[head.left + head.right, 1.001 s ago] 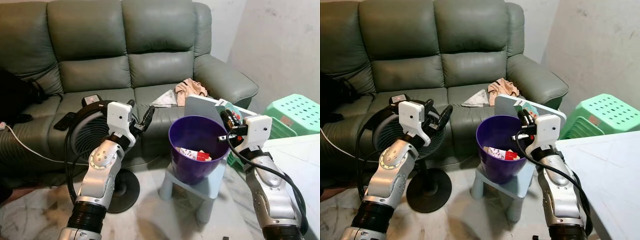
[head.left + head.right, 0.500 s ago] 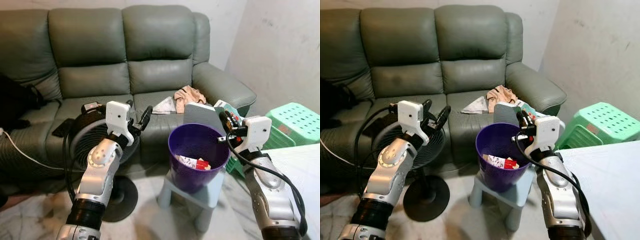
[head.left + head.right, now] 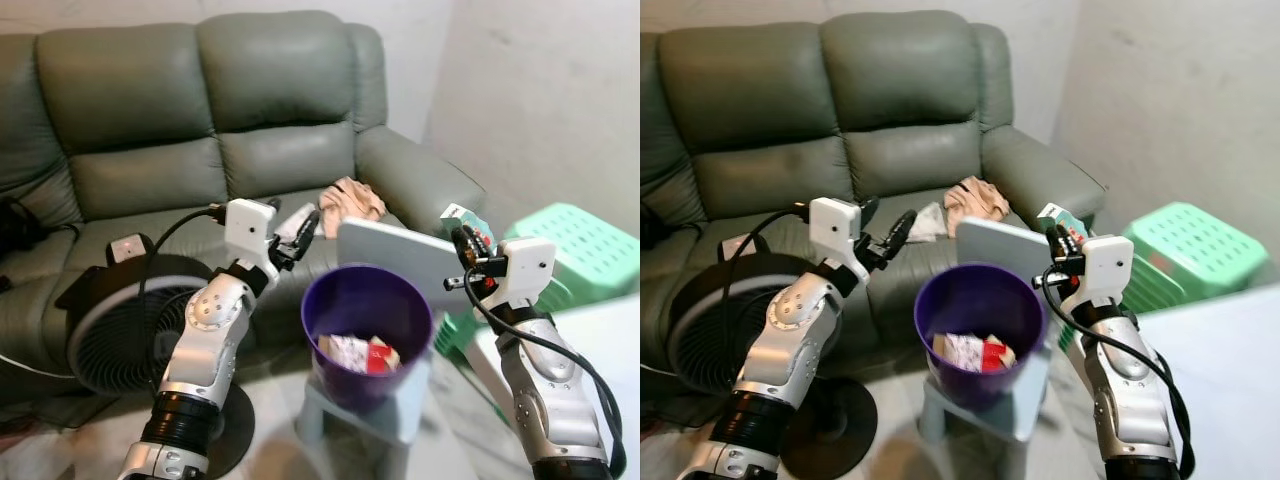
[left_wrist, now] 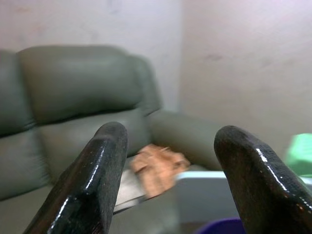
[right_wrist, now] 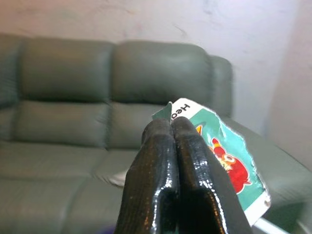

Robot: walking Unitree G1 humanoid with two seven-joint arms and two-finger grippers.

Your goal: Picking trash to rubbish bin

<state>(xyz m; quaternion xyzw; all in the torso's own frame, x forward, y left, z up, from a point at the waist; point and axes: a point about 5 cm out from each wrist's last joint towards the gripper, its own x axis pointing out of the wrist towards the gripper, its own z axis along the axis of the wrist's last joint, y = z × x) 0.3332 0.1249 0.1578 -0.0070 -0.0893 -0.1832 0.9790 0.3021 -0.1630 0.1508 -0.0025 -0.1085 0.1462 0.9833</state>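
The right gripper (image 3: 468,240) pinches a green wrapper (image 5: 222,153) between closed fingers, raised beside the purple bin (image 3: 366,318); the wrapper's long axis slants across behind the fingertips, down to the right. The left gripper (image 3: 305,226) is raised, forearm bent, fingers (image 4: 92,185) wide apart, holding nothing.

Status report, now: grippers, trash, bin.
Left gripper open, empty, beside the purple bin. Right gripper shut on green wrapper, just right of the rim. Bin holds scraps; grey panel leans behind it.
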